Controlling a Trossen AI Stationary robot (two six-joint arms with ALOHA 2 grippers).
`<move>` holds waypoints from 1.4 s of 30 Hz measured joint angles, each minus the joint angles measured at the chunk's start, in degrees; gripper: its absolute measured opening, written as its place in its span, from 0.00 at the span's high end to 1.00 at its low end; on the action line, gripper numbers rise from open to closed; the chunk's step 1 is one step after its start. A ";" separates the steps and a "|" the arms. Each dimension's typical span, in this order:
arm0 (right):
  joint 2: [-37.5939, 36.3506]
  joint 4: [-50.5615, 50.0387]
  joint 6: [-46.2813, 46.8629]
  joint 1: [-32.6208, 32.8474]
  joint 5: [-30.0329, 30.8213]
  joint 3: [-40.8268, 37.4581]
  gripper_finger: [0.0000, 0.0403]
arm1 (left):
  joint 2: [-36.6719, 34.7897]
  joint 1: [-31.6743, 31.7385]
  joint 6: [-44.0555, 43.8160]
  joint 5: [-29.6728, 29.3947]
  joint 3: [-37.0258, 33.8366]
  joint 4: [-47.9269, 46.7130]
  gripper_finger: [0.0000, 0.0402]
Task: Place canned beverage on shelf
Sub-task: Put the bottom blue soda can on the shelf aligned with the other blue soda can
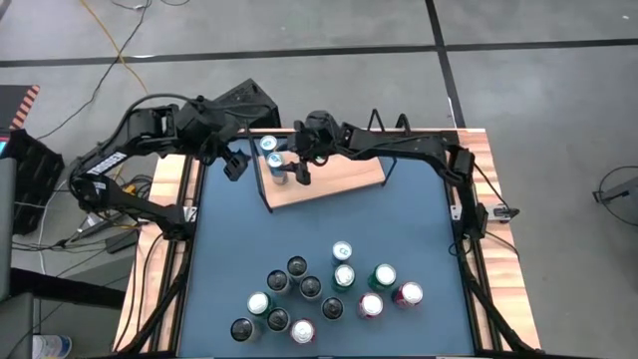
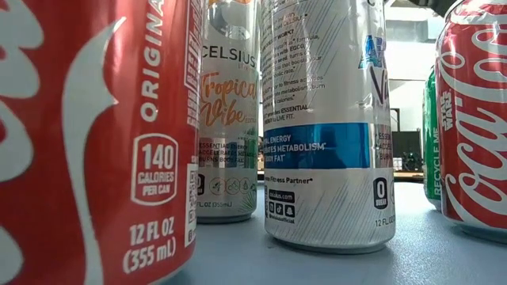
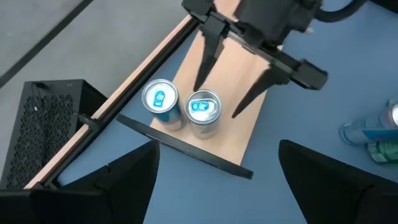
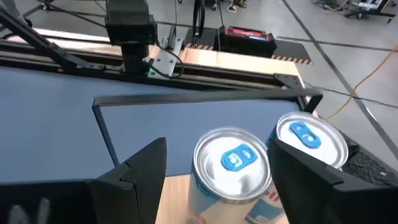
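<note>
Two silver-topped cans with blue tabs stand upright on the left end of the shelf (image 1: 339, 181), a light-wood board in a black wire frame. My right gripper (image 4: 217, 180) is open and reaches over the shelf from the right. Its fingers stand on either side of the nearer can (image 4: 233, 163), also seen in the left wrist view (image 3: 203, 111), and I see no touch. The other can (image 3: 160, 99) stands close beside it, toward the shelf's back edge. My left gripper (image 1: 234, 162) hangs open above the table's far left, off the shelf's left end, with nothing between its fingers.
Several more cans (image 1: 319, 289) stand in a cluster on the blue tabletop near its front edge; the low view shows them close up (image 2: 325, 127). A black perforated box (image 3: 43, 124) sits off the table's far left corner. Bare blue tabletop lies between the shelf and the cluster.
</note>
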 joint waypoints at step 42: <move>3.13 2.83 -0.98 1.86 9.11 -1.07 0.34 | -0.04 -0.44 -0.18 -2.46 0.00 -0.07 0.21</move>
